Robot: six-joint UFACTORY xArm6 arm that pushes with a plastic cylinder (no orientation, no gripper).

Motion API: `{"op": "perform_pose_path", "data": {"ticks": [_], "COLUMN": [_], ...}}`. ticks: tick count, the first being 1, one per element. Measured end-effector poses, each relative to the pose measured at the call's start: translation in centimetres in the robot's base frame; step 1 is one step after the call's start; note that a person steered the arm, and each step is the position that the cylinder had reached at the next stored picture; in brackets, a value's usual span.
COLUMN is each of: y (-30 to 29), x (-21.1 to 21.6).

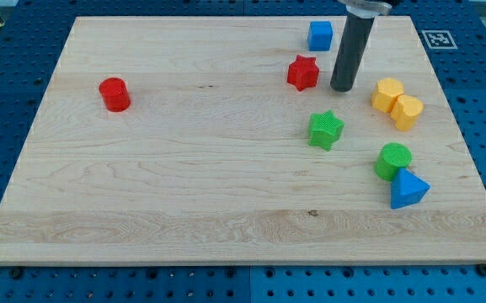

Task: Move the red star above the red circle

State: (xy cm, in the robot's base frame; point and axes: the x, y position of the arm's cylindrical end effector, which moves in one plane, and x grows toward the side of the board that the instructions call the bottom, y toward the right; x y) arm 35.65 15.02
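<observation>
The red star (303,73) lies near the view's top, right of centre. The red circle (114,93), a short cylinder, stands far off at the view's left, slightly lower than the star. My tip (341,87) rests on the board just to the right of the red star, with a small gap between them. The dark rod rises from it toward the view's top.
A blue cube (320,35) sits above the star. A green star (326,130) lies below my tip. A yellow block (397,103), a green cylinder (392,161) and a blue triangle (408,189) stand at the right. The wooden board (184,194) ends in blue pegboard all round.
</observation>
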Motion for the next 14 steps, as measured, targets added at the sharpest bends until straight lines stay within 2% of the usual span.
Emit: {"op": "perform_pose_path", "data": {"ticks": [1,3,6,11,13,14], "y": [0.5,-0.2,-6.7,-17.9,-21.9,-23.4], "x": [-2.4,-2.4,-2.0,1.9,1.3,-0.3]}}
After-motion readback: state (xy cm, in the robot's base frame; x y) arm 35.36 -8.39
